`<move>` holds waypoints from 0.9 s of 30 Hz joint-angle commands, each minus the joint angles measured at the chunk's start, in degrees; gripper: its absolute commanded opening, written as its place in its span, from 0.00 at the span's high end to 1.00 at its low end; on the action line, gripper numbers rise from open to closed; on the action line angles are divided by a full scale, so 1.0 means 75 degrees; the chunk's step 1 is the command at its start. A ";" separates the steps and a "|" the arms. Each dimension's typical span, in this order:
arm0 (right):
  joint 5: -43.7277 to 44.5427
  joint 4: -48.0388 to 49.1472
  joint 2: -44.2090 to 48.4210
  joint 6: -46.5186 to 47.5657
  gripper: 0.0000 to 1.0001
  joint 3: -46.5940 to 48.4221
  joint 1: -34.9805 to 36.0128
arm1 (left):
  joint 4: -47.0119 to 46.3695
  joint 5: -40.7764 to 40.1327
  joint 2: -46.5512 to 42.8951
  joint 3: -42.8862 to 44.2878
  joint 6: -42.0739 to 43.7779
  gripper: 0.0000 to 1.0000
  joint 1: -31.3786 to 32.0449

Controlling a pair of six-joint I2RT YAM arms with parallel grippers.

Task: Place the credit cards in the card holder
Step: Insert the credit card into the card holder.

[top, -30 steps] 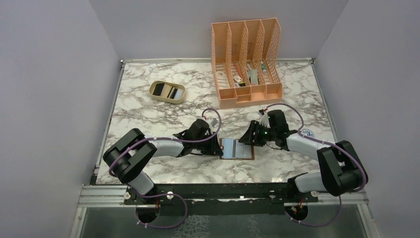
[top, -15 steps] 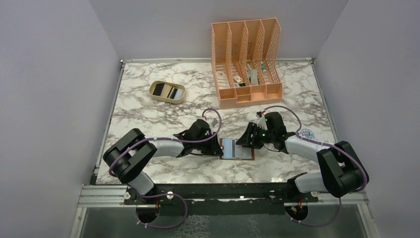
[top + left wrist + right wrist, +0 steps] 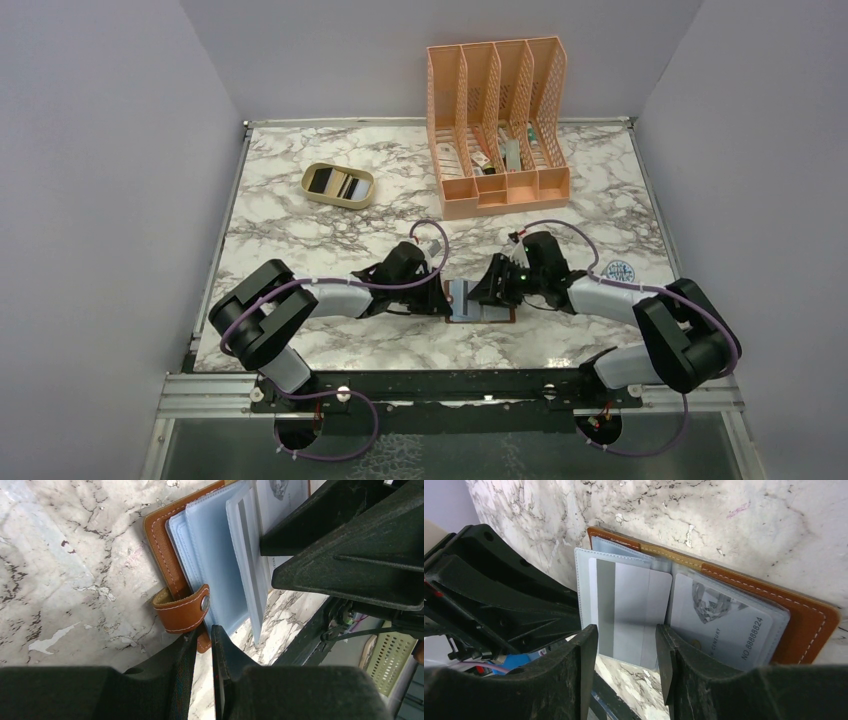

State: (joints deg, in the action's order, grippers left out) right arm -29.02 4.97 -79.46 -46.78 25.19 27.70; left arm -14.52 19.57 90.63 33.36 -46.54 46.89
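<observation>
Top external: high, well back on near side of card holder (image 3: 470,305), tilted down, distant, whole marble table (image 3: 300,240) in frame. Left wrist: close, left of card holder, facing right. Right wrist: close, opposite, facing left. All share card holder.

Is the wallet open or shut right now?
Open: the wallet lies spread flat, snap tab undone, clear pockets fanned out, a card showing in one.

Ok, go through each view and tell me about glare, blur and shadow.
Top external view: even, soft light, sharp, only faint shadows; the card holder is small and partly covered. Left wrist view: card holder crisp, a pale sheen on its plastic sleeves, dark foreground soft. Right wrist view: printing on a credit card reads clearly; mild glare on the sleeves.
</observation>
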 commanded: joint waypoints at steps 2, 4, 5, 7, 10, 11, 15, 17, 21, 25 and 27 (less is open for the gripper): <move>-0.0119 0.0455 -0.0111 -0.0141 0.53 -0.0258 0.0053 | 0.0946 -0.0411 0.0420 -0.0192 0.0138 0.78 0.0158; -0.0220 0.0671 -0.0099 -0.0170 0.53 -0.0325 0.0056 | 0.0930 -0.0407 0.0432 -0.0199 0.0147 0.78 0.0158; -0.0253 0.0781 -0.0102 -0.0169 0.53 -0.0356 0.0056 | 0.0917 -0.0407 0.0432 -0.0198 0.0138 0.78 0.0168; -0.0330 0.0903 -0.0160 -0.0173 0.54 -0.0364 0.0050 | 0.0910 -0.0401 0.0436 -0.0199 0.0136 0.78 0.0163; -0.0461 0.1071 -0.0296 -0.0178 0.55 -0.0353 0.0055 | 0.0915 -0.0396 0.0403 -0.0181 0.0136 0.78 0.0169; -0.0491 0.1118 -0.0328 -0.0186 0.55 -0.0358 0.0056 | 0.0909 -0.0405 0.0388 -0.0183 0.0136 0.78 0.0175; -0.0698 0.1373 -0.0379 -0.0224 0.58 -0.0411 0.0052 | 0.0914 -0.0413 0.0390 -0.0179 0.0127 0.78 0.0180; -0.0744 0.1439 -0.0337 -0.0180 0.59 -0.0428 0.0056 | 0.0913 -0.0418 0.0385 -0.0181 0.0124 0.79 0.0181; -0.0658 0.1353 -0.0314 -0.0009 0.60 -0.0414 0.0049 | 0.0911 -0.0418 0.0379 -0.0168 0.0124 0.79 0.0193; -0.0558 0.0839 -0.0241 0.0185 0.61 -0.0229 0.0052 | 0.1142 -0.0594 0.0193 -0.0080 0.0124 0.78 0.0184; -0.0489 0.0578 -0.0045 0.0221 0.63 -0.0172 0.0056 | 0.1356 -0.0792 0.0029 0.0002 0.0107 0.77 0.0178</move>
State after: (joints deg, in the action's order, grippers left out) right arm -31.81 12.91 -81.36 -46.65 22.81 27.68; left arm -14.13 19.18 90.59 33.63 -46.81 47.18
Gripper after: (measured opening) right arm 0.390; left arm 0.215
